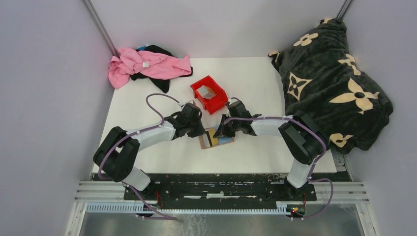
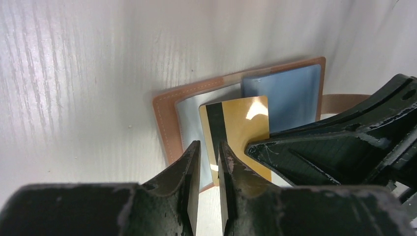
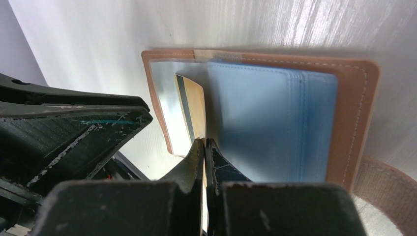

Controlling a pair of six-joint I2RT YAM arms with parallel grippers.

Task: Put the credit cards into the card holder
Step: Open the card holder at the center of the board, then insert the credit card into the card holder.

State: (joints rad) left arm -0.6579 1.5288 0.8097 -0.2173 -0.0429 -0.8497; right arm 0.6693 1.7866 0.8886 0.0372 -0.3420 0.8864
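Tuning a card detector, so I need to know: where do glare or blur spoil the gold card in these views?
Left wrist: a white glare patch sits on the upper right of the gold card. Right wrist: the card shows only as a narrow strip, and the clear sleeve beside it is washed silvery. Top external: the card holder is too small for detail.

Place: a robot test cell in a lab.
Bench: a white table [image 1: 147, 110], boxed in by bare pale walls [image 1: 49, 98] behind and on both sides of the red bin [image 1: 209, 93].
Rig: two robot arms [image 1: 150, 133] with looped cables [image 1: 156, 102], bolted to a metal rail [image 1: 221, 189] nearer than the bin.
Props: a pink cloth [image 1: 147, 64] left of the bin, a flowered blanket [image 1: 329, 78] to its right.
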